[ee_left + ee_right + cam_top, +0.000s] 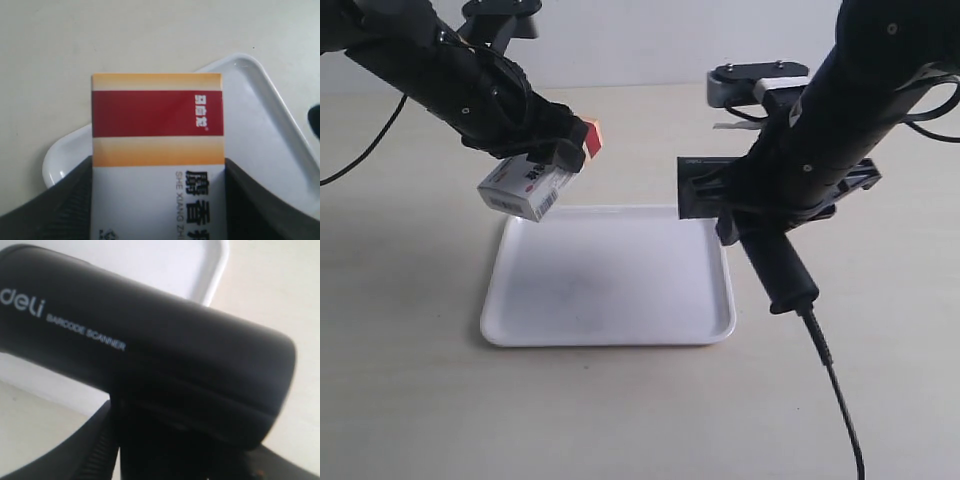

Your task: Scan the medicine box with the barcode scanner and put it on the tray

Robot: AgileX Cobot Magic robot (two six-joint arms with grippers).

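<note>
Pale beige tabletop (410,400), plain white wall (650,40) behind it

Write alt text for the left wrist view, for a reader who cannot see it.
A white medicine box with a red stripe between two orange bands and black printed text fills the middle of the view, clamped on both sides by the left pincer. Behind it lies a corner of the white tray with its raised rim, on a pale table.

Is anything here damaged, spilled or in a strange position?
Nothing stands out. The small white medicine carton with a red band and the black handheld barcode scanner are each held above the flat white plastic tray, which looks intact.
</note>
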